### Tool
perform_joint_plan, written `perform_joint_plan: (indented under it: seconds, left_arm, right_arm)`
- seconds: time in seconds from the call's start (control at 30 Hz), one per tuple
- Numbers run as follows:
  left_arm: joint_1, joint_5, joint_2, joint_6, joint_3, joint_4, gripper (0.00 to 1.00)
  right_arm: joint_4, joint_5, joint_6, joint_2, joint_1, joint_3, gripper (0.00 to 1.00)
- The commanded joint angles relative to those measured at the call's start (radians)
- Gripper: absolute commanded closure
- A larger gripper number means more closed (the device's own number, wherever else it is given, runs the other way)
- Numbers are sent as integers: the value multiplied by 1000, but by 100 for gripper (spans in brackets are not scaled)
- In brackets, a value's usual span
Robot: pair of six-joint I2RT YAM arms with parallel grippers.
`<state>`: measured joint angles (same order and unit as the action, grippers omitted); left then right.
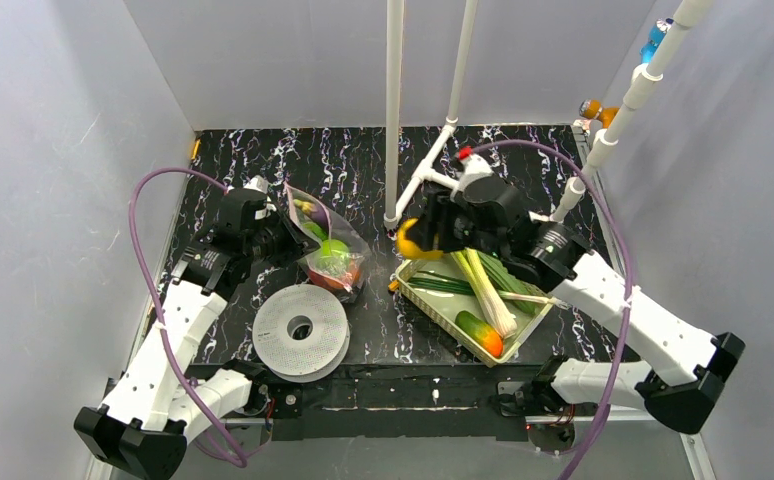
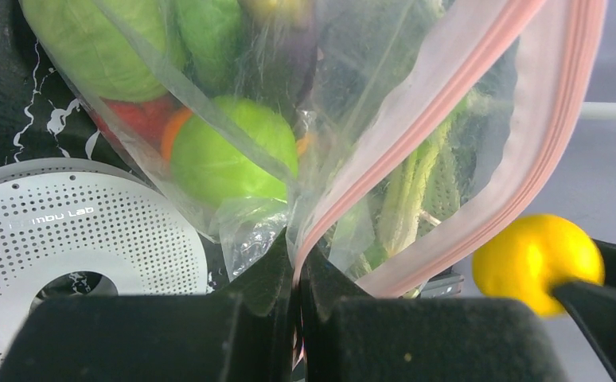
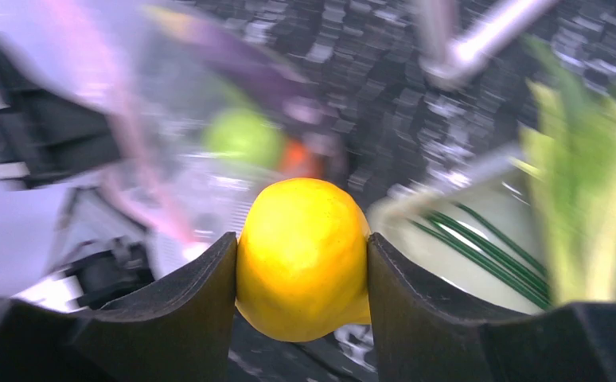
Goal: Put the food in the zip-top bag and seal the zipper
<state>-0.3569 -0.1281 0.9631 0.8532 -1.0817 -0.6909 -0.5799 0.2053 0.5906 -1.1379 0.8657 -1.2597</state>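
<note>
The clear zip-top bag (image 1: 325,245) lies left of centre with its mouth held up. It holds a green apple (image 2: 224,153), a red piece (image 2: 134,118), cabbage (image 2: 98,44) and more. My left gripper (image 2: 297,259) is shut on the bag's mouth edge at the pinkish zipper (image 2: 416,119). My right gripper (image 3: 303,263) is shut on the yellow pear (image 3: 303,259) and holds it in the air above the back-left corner of the tray, right of the bag. The pear also shows in the top view (image 1: 413,240) and in the left wrist view (image 2: 534,259).
A pale green tray (image 1: 433,300) at centre right holds leeks (image 1: 485,290) and a green-orange piece (image 1: 480,332). A white round spool (image 1: 300,330) lies at the front, next to the bag. White pipes (image 1: 395,110) stand at the back.
</note>
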Motion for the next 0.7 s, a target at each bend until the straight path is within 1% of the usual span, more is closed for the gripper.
perform_joint_plan:
  seconds: [0.0, 0.1, 0.2, 0.4, 0.5, 0.57, 0.67]
  left_arm:
    - [-2, 1, -39, 9, -35, -28, 100]
    - [-2, 15, -45, 4, -59, -23, 100]
    - [-2, 26, -42, -8, -69, -22, 100]
    - [-3, 45, -55, -25, -60, -11, 100]
    - [-2, 50, -57, -40, -65, -15, 100]
    - [-2, 53, -57, -47, -66, -16, 100]
    - [-2, 54, -57, -52, -65, -16, 100]
  right_arm:
    - [340, -265, 25, -88, 65, -139, 99]
    - [418, -358, 105, -174, 68, -220, 99]
    - [447, -398, 158, -257, 70, -306, 99]
    - [478, -386, 236, -367, 77, -397, 99]
    - [417, -339, 252, -420, 91, -463, 99]
    - [389, -337, 284, -456, 93, -495, 99]
    - [437, -360, 337, -481, 103, -498, 99]
